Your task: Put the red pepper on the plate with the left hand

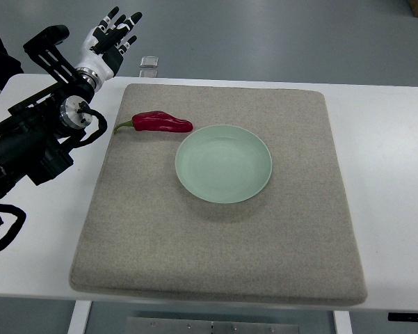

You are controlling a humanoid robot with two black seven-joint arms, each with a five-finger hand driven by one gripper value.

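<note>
Top view: a white table [389,181] on a grey floor [278,35] is covered by a beige felt mat [215,250]. The red pepper [160,122] is seen lying just beside the pale green plate [223,163]. The left hand [111,38] is raised past the mat's corner, fingers spread, empty.

Support surface: white table [389,153].
A grey felt mat [215,236] lies flat on the tabletop, covering most of its centre.

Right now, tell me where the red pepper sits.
In the top view, the red pepper lies on the grey mat, in its far-left part, just off the upper-left rim of the pale green plate, stem pointing toward the left hand.
</note>
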